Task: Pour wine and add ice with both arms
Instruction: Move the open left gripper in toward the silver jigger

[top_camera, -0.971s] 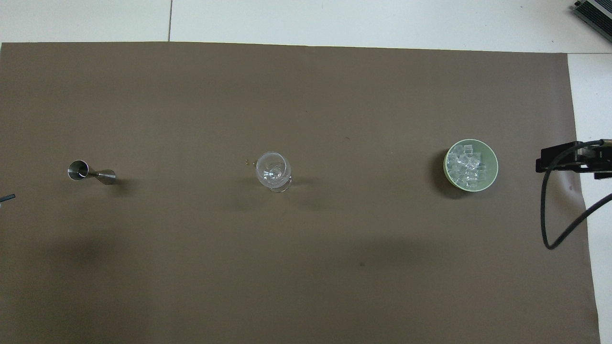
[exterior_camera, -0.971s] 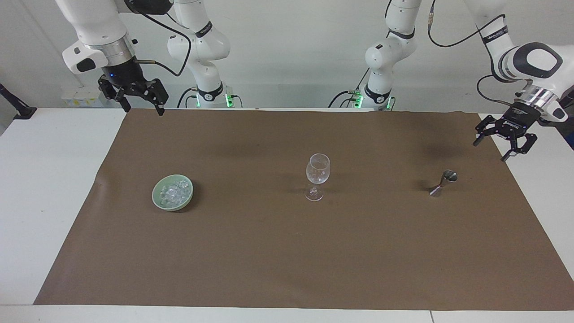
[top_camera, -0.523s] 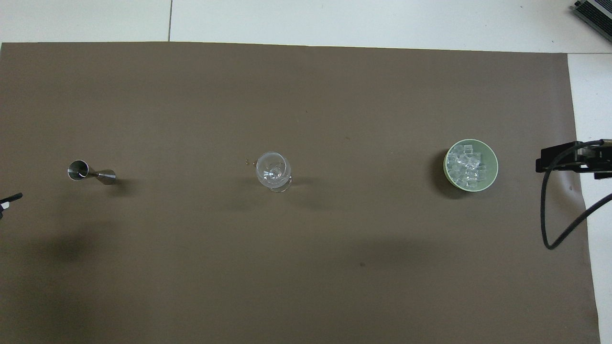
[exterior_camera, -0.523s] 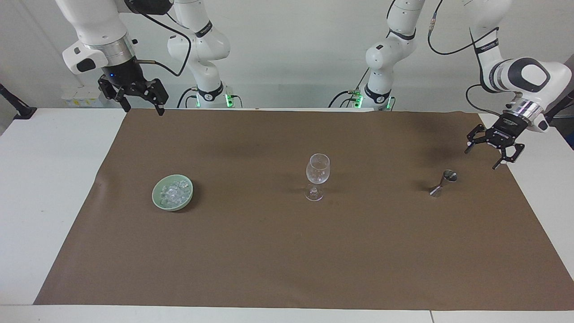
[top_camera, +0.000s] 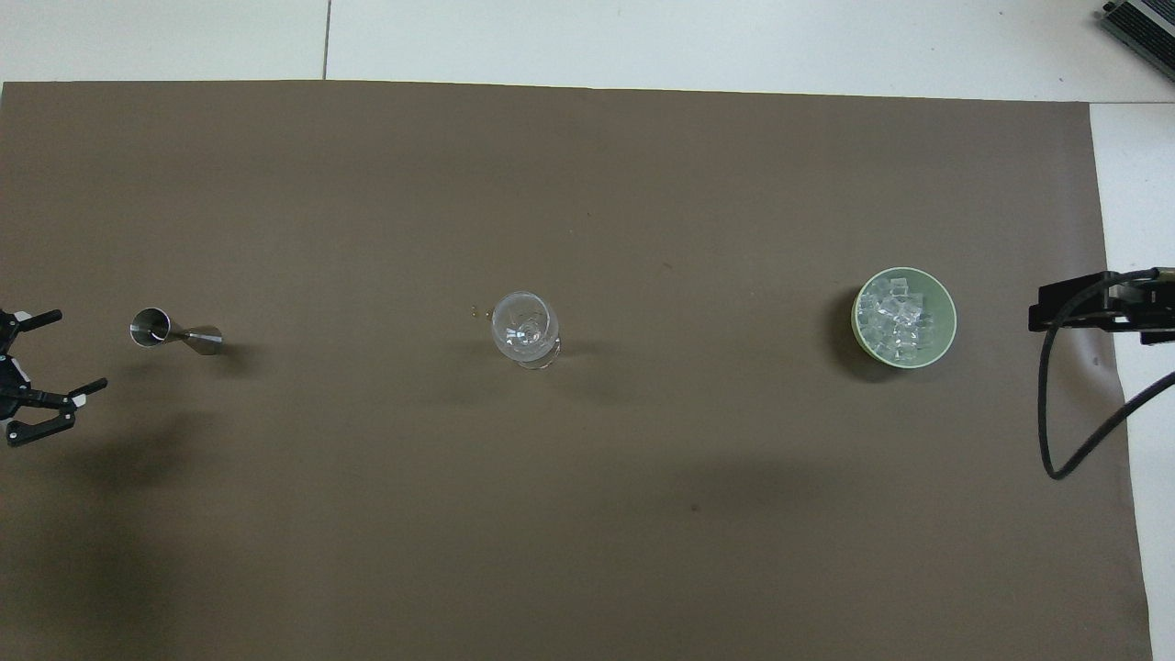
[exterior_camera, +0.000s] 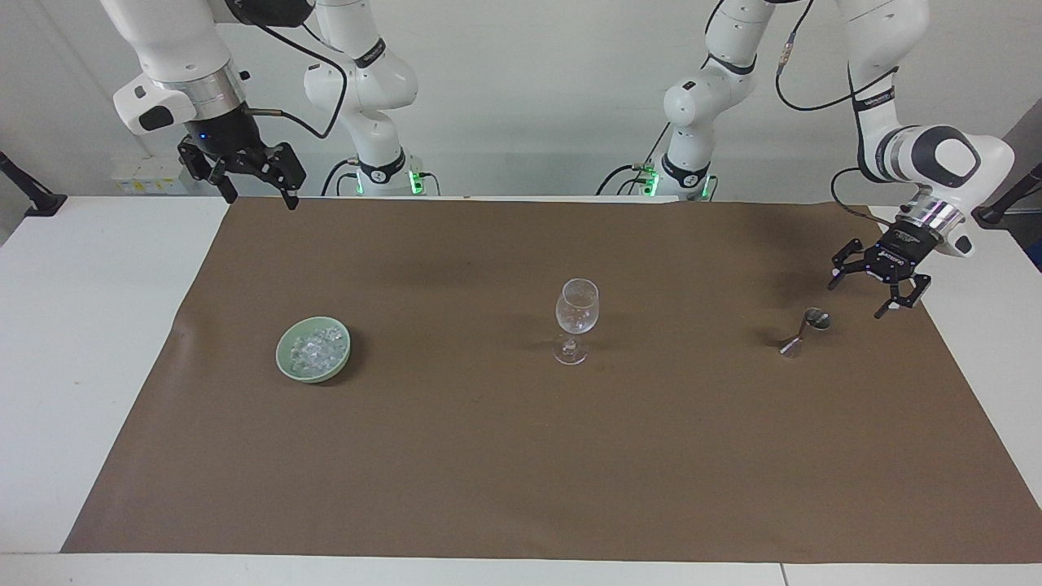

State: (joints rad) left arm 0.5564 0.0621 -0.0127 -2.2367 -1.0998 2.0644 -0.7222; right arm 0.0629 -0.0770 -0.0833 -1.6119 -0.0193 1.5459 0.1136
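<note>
The right gripper [exterior_camera: 256,190] is waiting with fingers spread over the mat's side edge beyond the bowl; the left gripper [exterior_camera: 871,289] is hanging spread, empty, beside the jigger [exterior_camera: 804,331]. The ice [exterior_camera: 315,351], glassy whitish cubes, is sitting in the green bowl [exterior_camera: 286,363] toward the right arm's end, looking slippery and light, best pinched across flat faces.

A matt brown paper-like sheet [exterior_camera: 521,456] covers the smooth white bench [exterior_camera: 73,342]. The small hourglass-shaped jigger [exterior_camera: 804,332] looks like polished metal; the clear stemmed glass [exterior_camera: 575,320] is glossy, the pale green bowl [exterior_camera: 313,349] smooth.
</note>
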